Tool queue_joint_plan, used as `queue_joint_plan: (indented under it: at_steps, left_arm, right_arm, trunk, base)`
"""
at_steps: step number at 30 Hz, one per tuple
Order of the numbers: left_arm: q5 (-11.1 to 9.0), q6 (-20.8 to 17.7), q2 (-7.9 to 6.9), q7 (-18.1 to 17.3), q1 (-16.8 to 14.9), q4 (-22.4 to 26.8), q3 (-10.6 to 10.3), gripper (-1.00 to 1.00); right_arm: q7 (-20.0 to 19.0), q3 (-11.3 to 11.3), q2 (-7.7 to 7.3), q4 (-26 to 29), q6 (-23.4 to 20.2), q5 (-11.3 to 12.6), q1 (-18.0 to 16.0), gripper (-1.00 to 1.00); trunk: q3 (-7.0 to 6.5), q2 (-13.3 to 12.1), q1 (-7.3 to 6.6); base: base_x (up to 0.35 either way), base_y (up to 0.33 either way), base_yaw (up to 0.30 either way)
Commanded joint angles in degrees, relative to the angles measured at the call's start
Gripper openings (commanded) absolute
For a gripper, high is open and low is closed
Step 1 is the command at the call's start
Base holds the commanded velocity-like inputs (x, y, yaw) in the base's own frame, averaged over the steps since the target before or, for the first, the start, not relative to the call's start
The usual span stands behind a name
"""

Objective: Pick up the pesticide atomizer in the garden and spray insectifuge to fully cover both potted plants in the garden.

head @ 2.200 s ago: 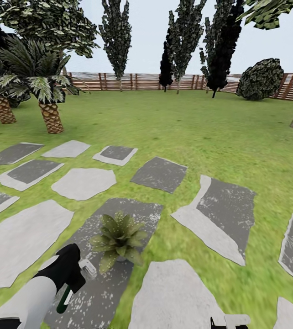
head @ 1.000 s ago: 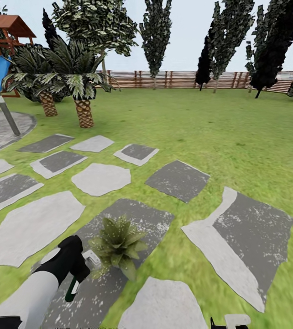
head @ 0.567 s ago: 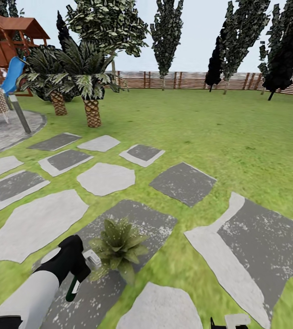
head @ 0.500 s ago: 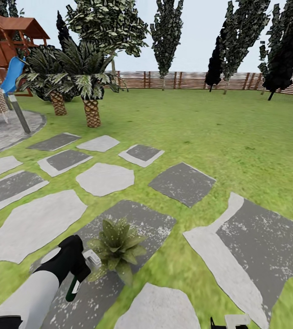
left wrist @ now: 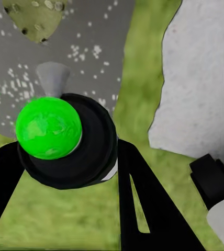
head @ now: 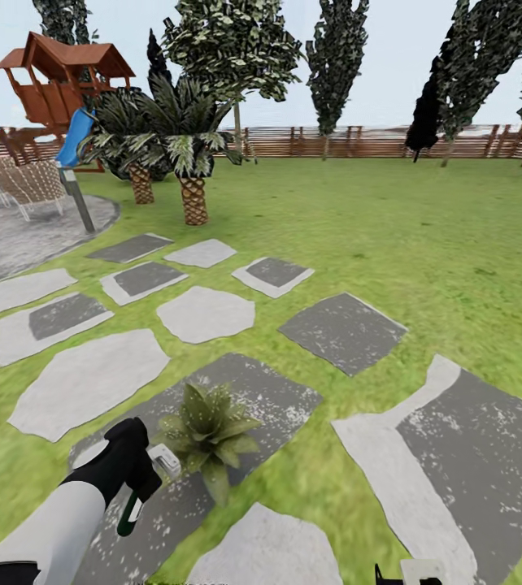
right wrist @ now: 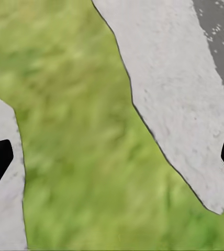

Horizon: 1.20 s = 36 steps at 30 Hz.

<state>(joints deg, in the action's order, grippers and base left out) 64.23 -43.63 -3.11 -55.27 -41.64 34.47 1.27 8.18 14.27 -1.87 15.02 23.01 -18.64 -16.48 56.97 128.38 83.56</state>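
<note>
The left gripper [head: 135,479] has its fingers pinching the pesticide atomizer [head: 162,461], its nozzle just beside the potted plant [head: 208,422] on a dark stepping stone [head: 269,398]. Open lawn [head: 424,244] runs to the wooden fence [head: 350,140]. The right gripper [right wrist: 112,157] hangs with fingers spread over grass between pale stones; no label shows.

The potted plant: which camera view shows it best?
The head view: the potted plant shows whole there, on a dark stepping stone, next to the left gripper. The left wrist view catches one spotted leaf at its edge. The right wrist view looks at grass and stones.
</note>
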Motion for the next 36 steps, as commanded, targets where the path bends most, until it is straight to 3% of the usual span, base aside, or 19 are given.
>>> queue_joint_plan:
  at_steps: [1, 13, 26, 36]
  left_arm:
    - [0.37, -0.31, 0.03, -0.45, -0.03, 0.07, 0.13, -1.0]
    - [0.37, -0.31, 0.03, -0.44, -0.02, 0.07, 0.16, -1.0]
    - [0.37, -0.31, 0.0, -0.4, 0.09, 0.07, 0.22, -1.0]
    - [0.21, -0.28, -0.04, -0.39, 0.22, 0.03, 0.52, -1.0]
  right_arm:
    - [0.17, 0.32, 0.02, -0.08, 0.19, -0.6, -0.04, 1.0]
    - [0.17, 0.32, 0.02, -0.08, 0.19, -0.6, -0.04, 1.0]
    - [0.17, 0.25, 0.02, -0.08, 0.19, -0.6, -0.04, 1.0]
    - [0.17, 0.29, 0.02, -0.08, 0.19, -0.6, -0.04, 1.0]
  trunk:
    - [0.05, 0.02, -0.01]
    - [0.05, 0.02, -0.01]
    - [0.05, 0.02, -0.01]
    - [0.05, 0.02, -0.01]
  base:
    - [0.0, -0.273, 0.278]
    - [0.0, -0.273, 0.277]
    - [0.0, -0.274, 0.03]
    - [0.031, -0.274, 0.249]
